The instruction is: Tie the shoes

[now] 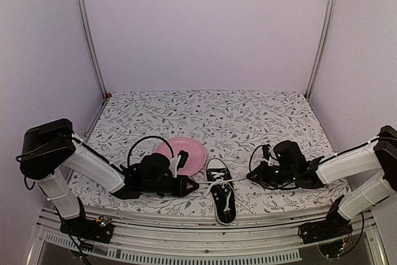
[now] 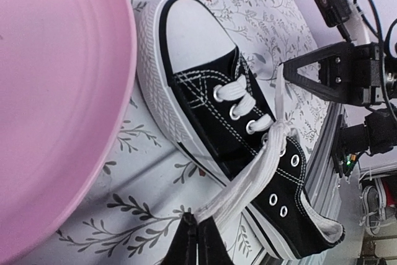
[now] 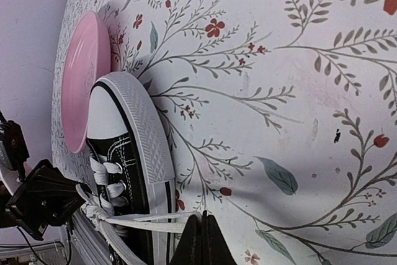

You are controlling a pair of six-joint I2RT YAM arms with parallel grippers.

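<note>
A black canvas sneaker [image 1: 222, 197] with white sole and toe cap lies on the floral cloth, toe pointing away, between my two arms. It also shows in the left wrist view [image 2: 248, 134] and the right wrist view [image 3: 127, 159]. Its white laces [image 1: 218, 182] are crossed over the tongue and pulled out taut to both sides. My left gripper [image 1: 193, 185] is shut on the left lace end [image 2: 239, 193] just left of the shoe. My right gripper [image 1: 250, 177] is shut on the right lace end [image 3: 149, 223] just right of the shoe.
A pink plate [image 1: 183, 156] lies directly behind and left of the shoe, touching close to its toe. The floral cloth [image 1: 248, 122] stretches back to the walls. The table's front metal rail [image 1: 205, 240] runs just below the shoe's heel.
</note>
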